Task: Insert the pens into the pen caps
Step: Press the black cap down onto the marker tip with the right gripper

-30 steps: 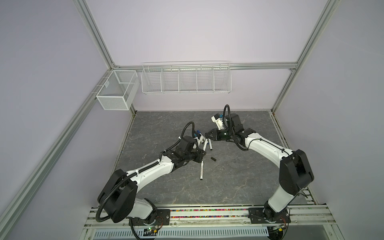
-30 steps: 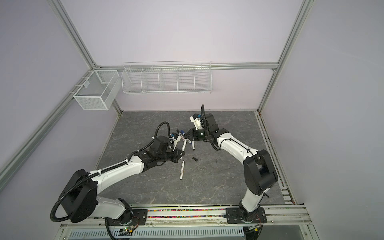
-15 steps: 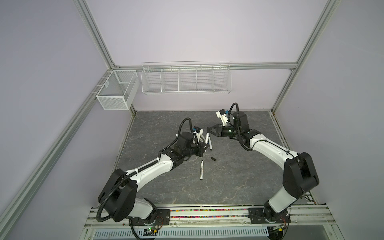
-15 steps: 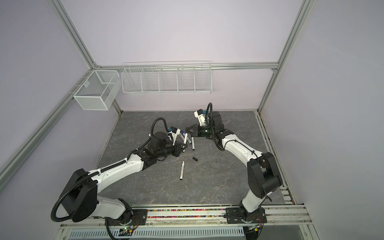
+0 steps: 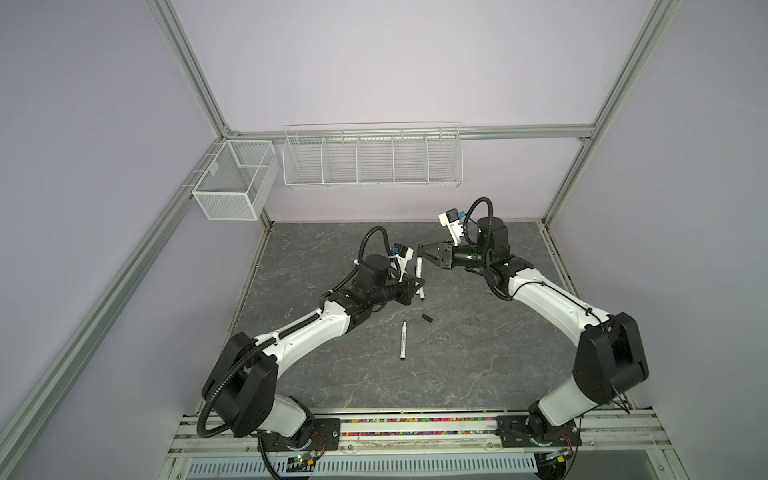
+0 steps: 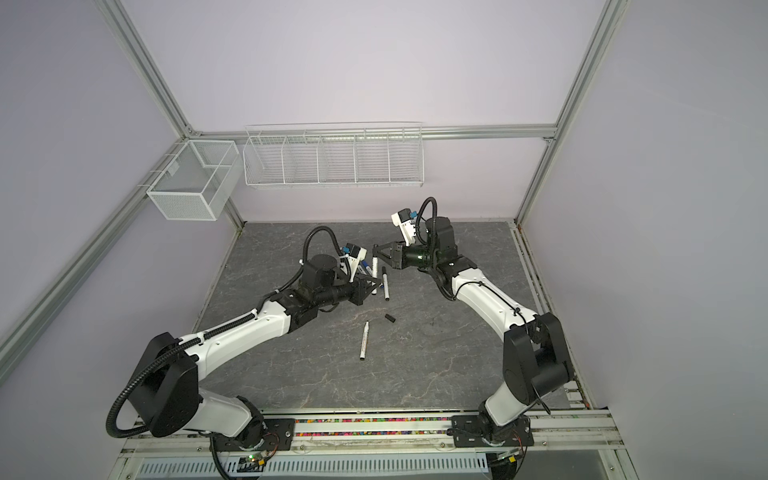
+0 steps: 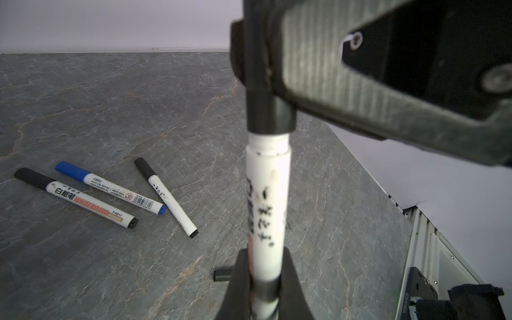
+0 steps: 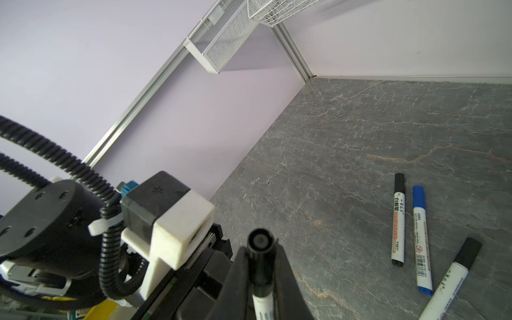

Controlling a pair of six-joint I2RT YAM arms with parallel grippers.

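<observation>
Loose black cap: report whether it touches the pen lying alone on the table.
Apart. Both top views show bare table between the loose cap and the pen.

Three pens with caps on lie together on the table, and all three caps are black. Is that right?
No. Three capped pens do lie together on the table, but the middle one's cap is blue, not black. The left wrist view shows it.
</observation>
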